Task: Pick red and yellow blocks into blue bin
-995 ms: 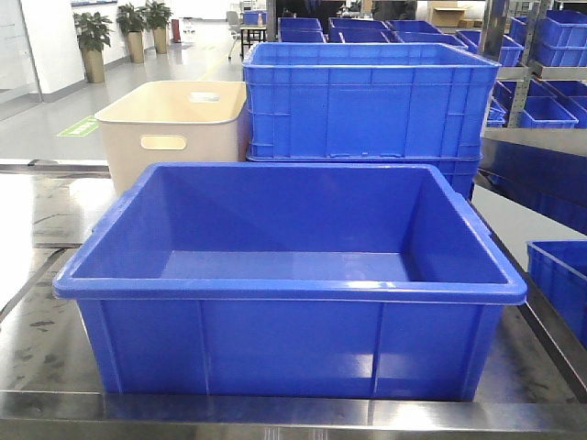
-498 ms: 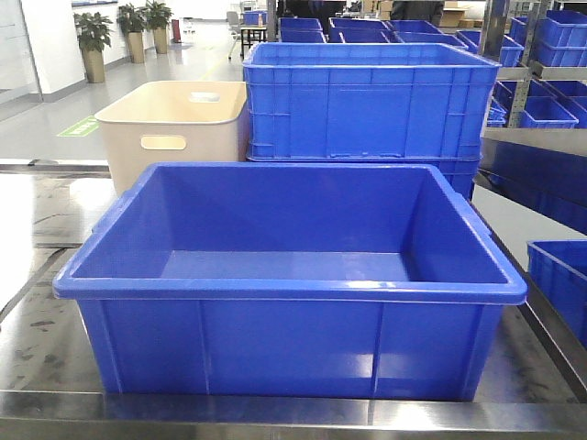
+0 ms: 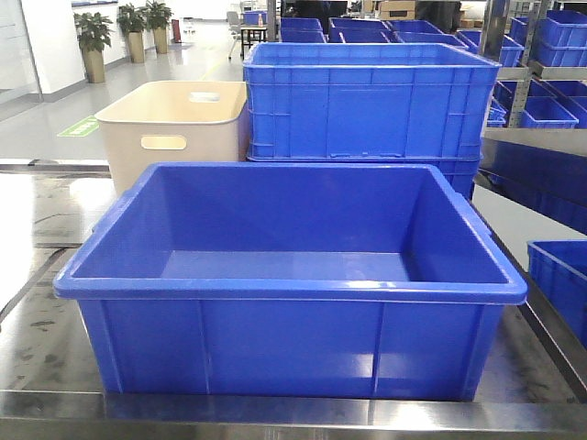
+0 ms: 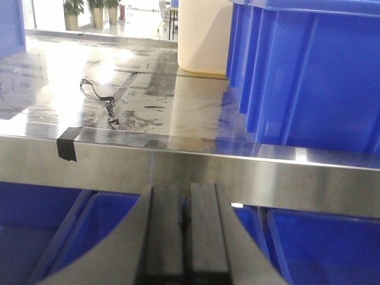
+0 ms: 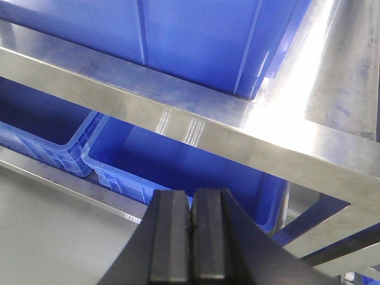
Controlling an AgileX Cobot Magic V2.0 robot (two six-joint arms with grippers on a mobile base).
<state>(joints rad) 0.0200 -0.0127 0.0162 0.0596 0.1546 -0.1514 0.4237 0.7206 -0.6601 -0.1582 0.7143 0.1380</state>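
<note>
Sitting centred on the steel table [image 3: 37,348], blue bin [image 3: 290,284] showing only bare floor inside.
Standing at 11 o'clock behind it, beige tub [image 3: 170,128]; at 12 to 1 o'clock, taller blue crate [image 3: 367,101]. Hanging above table height, left gripper [image 4: 185,234] clenched on nothing, right gripper [image 5: 190,234] likewise pressed closed; blocks showing nowhere.

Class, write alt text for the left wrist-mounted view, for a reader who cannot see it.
A shut left end effector, its two dark fingers pressed together, sits in front of a steel table. On the table stand the blue bin at right and a beige tub behind it; a thin black cord lies left, and black tape wraps the edge.
</note>
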